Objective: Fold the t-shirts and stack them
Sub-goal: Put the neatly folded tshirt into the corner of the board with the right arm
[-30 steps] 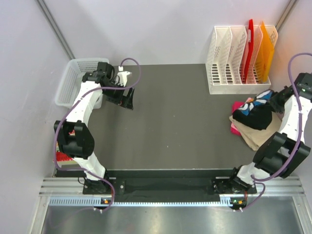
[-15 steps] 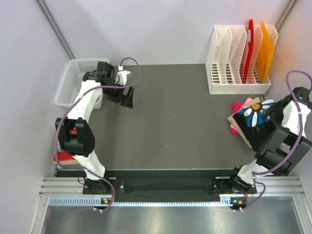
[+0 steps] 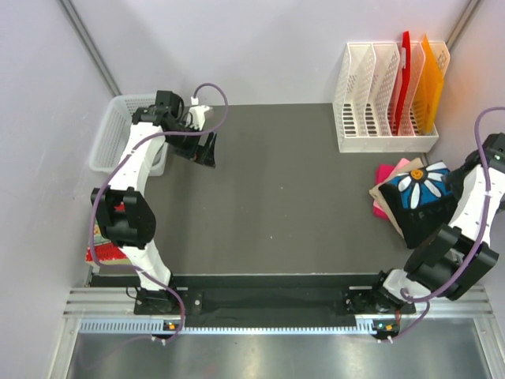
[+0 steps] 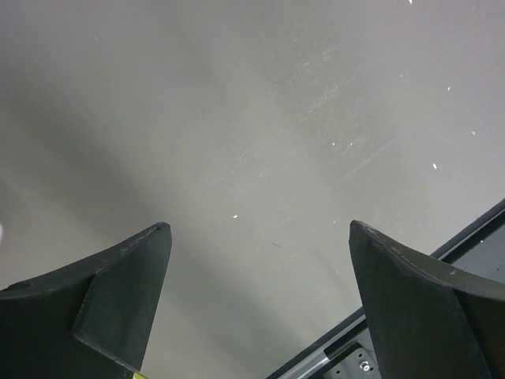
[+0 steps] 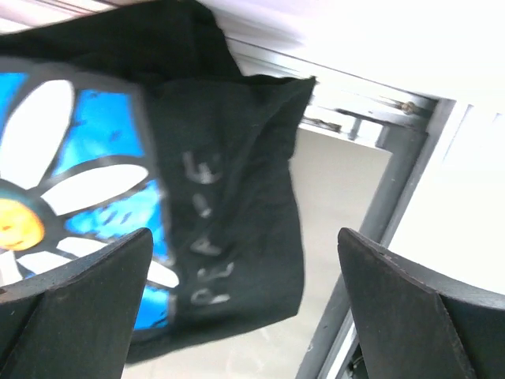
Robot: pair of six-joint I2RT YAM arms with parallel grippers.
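Top external view shows a folded black t-shirt [image 3: 426,209] at the right edge of the dark worktop [image 3: 292,197], a bit in front of the white file rack [image 3: 387,103]. It lies on top of a tan t-shirt [image 3: 383,197] and a pink t-shirt [image 3: 388,170], which peek out on its left side. The black t-shirt's long side runs from the back of the worktop to the front, leaning a little. Its big white and blue daisy [image 3: 422,185] faces up at the back end. The front end comes to a point that aims toward the arm bases. The right fingers [image 5: 79,308] are spread wide with nothing between them. In the right wrist view the black t-shirt lies below them, more on the left finger's side, and I cannot tell how high above it they are. The right arm is just beside the pile, so it is the near one. The left fingers [image 4: 102,308] are spread wide too and hold nothing, with only bare worktop under them. They hang at the far left by the white basket [image 3: 110,134], well apart from the shirts. I think the stacking is done or nearly done. If the pile needs tidying, the right arm looks best for it, coming down onto the black t-shirt along its long side.
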